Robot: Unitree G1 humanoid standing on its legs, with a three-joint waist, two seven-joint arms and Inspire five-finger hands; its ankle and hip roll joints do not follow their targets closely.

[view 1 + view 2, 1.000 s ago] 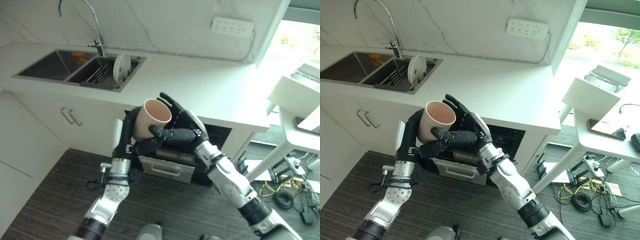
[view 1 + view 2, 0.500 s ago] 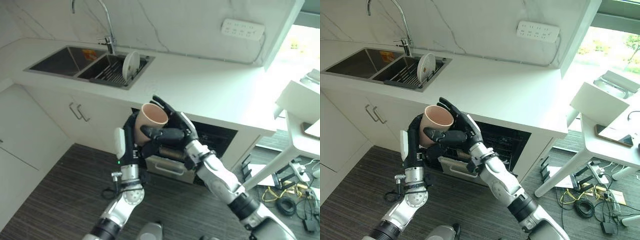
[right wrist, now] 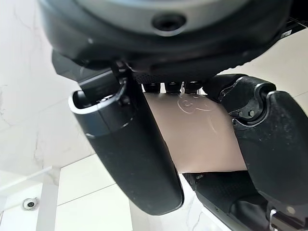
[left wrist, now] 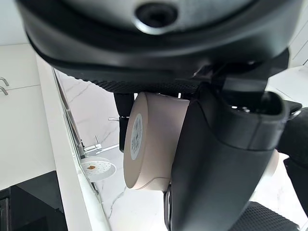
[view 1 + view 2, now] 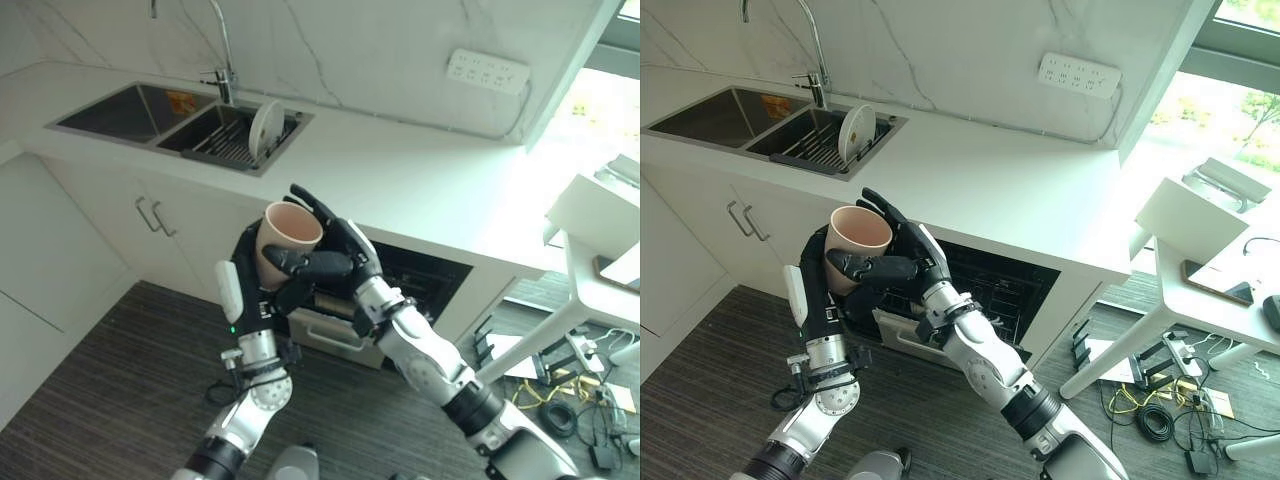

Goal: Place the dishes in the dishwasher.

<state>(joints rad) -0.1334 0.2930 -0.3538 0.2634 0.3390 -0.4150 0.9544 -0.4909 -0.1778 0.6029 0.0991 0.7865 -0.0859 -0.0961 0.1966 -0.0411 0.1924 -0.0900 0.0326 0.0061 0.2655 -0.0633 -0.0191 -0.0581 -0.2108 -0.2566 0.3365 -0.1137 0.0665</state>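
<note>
Cup [image 5: 288,238] sits in both my hands, up in the air in front of the open dishwasher [image 5: 400,290]. My left robot hand [image 5: 252,272] and right robot hand [image 5: 325,252] both curl around it. It has moved a bit lower and left, so loading is close. Its mouth points up, tipped slightly.

A beige cup [image 5: 286,238] with a pale pink inside is showing between two black hands, the left hand [image 5: 249,275] and the right hand [image 5: 330,250]. A white plate [image 5: 265,127] is standing in the dark grey sink [image 5: 110,110]. The desk [image 5: 420,185] is white, the wall [image 5: 380,40] white marble with grey veins, the floor [image 5: 120,390] dark striped wood.
</note>
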